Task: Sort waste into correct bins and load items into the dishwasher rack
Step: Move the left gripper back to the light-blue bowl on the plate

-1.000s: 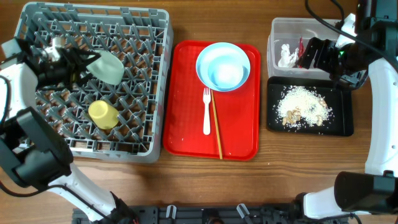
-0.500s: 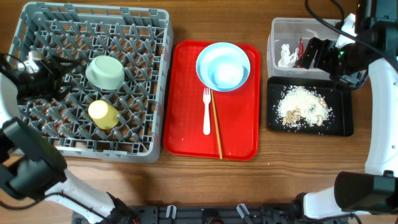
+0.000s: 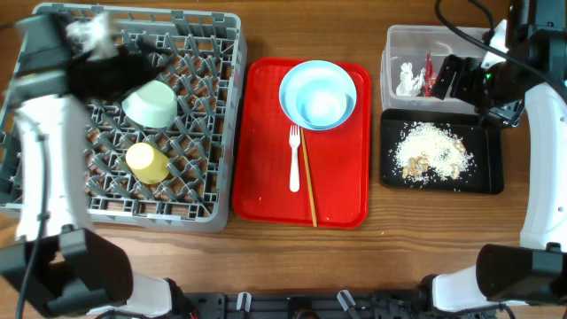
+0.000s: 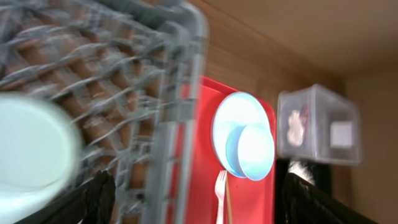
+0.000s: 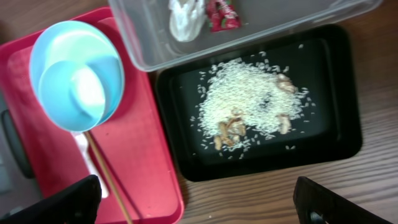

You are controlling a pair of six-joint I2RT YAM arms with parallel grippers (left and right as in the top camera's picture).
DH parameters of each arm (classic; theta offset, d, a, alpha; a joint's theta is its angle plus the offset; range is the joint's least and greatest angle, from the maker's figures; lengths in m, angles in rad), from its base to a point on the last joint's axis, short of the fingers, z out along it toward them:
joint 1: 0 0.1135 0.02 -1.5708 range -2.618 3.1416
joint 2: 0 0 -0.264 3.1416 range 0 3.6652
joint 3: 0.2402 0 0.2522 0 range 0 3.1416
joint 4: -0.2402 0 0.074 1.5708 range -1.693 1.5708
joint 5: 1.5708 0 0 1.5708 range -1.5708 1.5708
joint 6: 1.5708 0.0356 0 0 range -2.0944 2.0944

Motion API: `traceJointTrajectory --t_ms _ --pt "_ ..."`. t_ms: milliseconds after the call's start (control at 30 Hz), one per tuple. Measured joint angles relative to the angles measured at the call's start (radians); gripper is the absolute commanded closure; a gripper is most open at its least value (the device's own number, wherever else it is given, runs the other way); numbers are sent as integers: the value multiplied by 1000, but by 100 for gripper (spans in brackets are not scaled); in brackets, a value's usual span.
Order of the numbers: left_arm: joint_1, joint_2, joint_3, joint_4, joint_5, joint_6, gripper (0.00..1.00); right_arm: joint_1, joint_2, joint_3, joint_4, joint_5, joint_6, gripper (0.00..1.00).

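Left gripper hung wide and empty over the rack, green bowl and yellow cup inside. Right gripper was wide too, above the black tray. On the red tray, the plate carried the small bowl. Tip it and that bowl could slide off.

The white left arm is seen blurred, with its black two-finger left gripper spread wide. The black right gripper is likewise held parted and empty.
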Motion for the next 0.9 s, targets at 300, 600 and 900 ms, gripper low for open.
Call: traceJointTrajectory --t_ms 300,600,900 --pt "-468 45 0 250 -272 2 4 -25 0 0 0 34 0 0" --pt "-750 255 0 414 -460 4 3 -25 0 0 -6 36 0 0" --pt "-838 426 0 414 -573 63 27 -25 0 0 -13 36 0 0"
